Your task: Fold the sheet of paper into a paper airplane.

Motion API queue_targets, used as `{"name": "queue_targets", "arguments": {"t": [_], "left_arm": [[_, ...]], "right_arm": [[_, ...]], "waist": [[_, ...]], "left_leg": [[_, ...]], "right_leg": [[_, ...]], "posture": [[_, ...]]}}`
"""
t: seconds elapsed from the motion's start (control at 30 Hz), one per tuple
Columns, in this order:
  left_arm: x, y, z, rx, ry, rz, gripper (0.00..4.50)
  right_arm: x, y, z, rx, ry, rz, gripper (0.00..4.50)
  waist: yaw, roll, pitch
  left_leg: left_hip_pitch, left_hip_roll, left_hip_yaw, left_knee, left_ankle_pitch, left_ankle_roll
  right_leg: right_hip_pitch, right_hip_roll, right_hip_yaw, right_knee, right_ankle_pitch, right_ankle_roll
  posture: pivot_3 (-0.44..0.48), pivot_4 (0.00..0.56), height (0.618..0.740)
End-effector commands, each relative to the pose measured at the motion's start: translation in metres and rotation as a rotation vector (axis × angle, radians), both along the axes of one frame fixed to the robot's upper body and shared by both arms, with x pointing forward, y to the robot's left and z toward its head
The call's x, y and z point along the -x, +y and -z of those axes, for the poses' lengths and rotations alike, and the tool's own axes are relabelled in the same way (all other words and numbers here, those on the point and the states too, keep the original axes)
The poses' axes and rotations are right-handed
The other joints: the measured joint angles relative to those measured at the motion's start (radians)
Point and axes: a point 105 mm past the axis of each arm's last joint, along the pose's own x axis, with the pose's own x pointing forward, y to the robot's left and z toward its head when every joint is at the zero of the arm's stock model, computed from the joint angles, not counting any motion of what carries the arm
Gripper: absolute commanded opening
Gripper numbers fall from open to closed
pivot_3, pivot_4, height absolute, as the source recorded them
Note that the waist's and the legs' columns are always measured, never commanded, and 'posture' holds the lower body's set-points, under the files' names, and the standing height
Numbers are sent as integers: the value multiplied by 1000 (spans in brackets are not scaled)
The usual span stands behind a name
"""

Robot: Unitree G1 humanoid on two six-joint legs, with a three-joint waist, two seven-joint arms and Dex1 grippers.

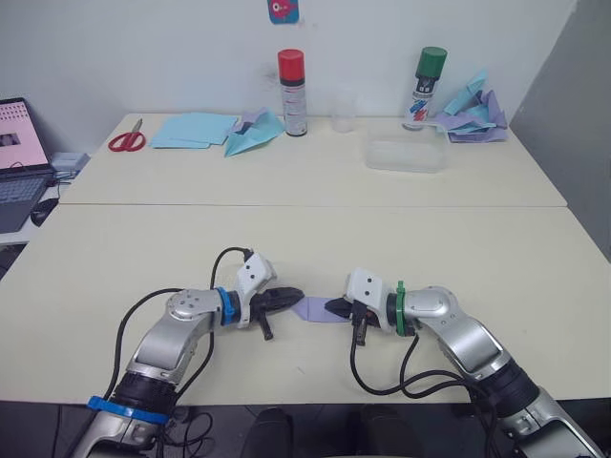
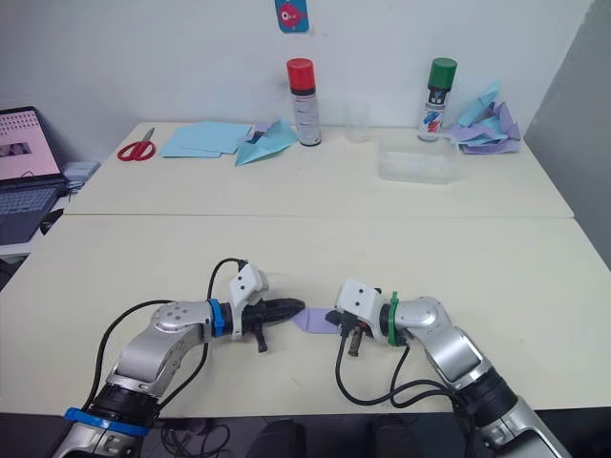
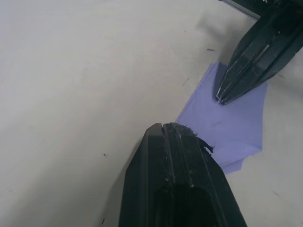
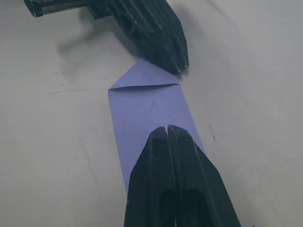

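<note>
Reading left to right across the near table, here is what I have:

Left claw: my left gripper (image 1: 286, 297) lies low over the table, fingers pressed together with no gap, tip down on the left end of the paper; pinning it, not pinching it, as far as I can tell.

Paper: the lavender sheet (image 4: 151, 106) lies flat on the near table (image 1: 315, 243) between the two claws, already folded into a narrow strip with a triangular flap at one end.

Long axis: it runs left to right, straight along the line from one claw tip to the other.

Flap end: the pointed, folded end sits under the left claw, going by the right wrist view.

Right claw: my right gripper (image 1: 336, 307) has its fingers closed too, tip resting on the right end of the strip; nothing gripped between them that I can see.

Nearer arm: neither wins, both tips touch the paper, one at each end.

Next move, my call: any crease along the strip wants one tip to hold while the other slides along that axis.

Risk: thin paper, so a sideways drag could skew it.
</note>
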Motion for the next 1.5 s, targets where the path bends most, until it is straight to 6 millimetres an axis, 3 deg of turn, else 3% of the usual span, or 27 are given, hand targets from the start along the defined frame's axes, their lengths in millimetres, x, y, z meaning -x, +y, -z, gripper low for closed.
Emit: {"name": "queue_targets", "arguments": {"t": [0.03, 0.13, 0.27, 0.5, 0.7, 0.83, 1.07, 1.4, 1.5], "left_arm": [[12, -21, -18, 73, -36, 67, 0], [19, -21, -2, 39, 7, 54, 0], [21, 0, 35, -91, 48, -24, 0], [8, 30, 43, -72, 61, -182, 0], [7, 63, 44, -69, 64, -309, 0], [6, 73, 42, -45, 71, -375, 0], [13, 83, 49, -68, 98, -409, 0], [-5, 123, 28, -71, 39, -584, 0], [-10, 128, 10, -48, -9, -597, 0]], "right_arm": [[0, -10, 21, 77, 58, 22, 9], [-1, -10, 21, 75, 60, 26, 9], [-1, -10, 20, 78, 62, 21, 9], [3, -11, 21, 79, 73, 14, 9], [6, -10, 21, 76, 78, 6, 9], [7, -7, 21, 73, 80, -2, 9], [7, -4, 20, 73, 80, -14, 9], [8, 1, 21, 71, 79, -40, 9], [7, 2, 22, 71, 78, -46, 9]], "waist": [[-1, -2, 1], [-6, -3, 2], [-9, -3, 2], [-13, -2, 0], [-27, -2, -1], [-28, -2, 0], [-29, -2, -1], [-39, -3, 0], [-43, -3, 0]], "left_leg": [[-1, 0, 0, 0, 0, 0], [-2, 1, 1, 0, 0, 0], [-1, 1, 0, -2, 0, 0], [2, 1, 0, -1, 0, 0], [7, 2, 0, -2, 0, 0], [18, 3, 0, -7, 0, 0], [20, 2, 0, -16, 0, 0], [22, 3, -3, -18, 0, 0], [21, 2, -3, -19, 0, 0]], "right_leg": [[0, 0, 0, 0, 0, 0], [-1, 0, 1, 0, 0, 0], [-1, 0, 0, 0, 0, 0], [0, 0, 0, 0, -1, -2], [2, 0, 0, 3, -3, -4], [5, 0, 0, 3, -5, -8], [5, 1, 0, 3, -6, -9], [2, 1, -1, 3, -6, -10], [-1, 1, -1, 3, -6, -9]], "posture": [[0, 150, 740], [0, 150, 740], [0, 150, 740], [0, 150, 740], [0, 150, 740], [0, 150, 740], [0, 150, 740], [0, 150, 740], [0, 150, 740]]}}
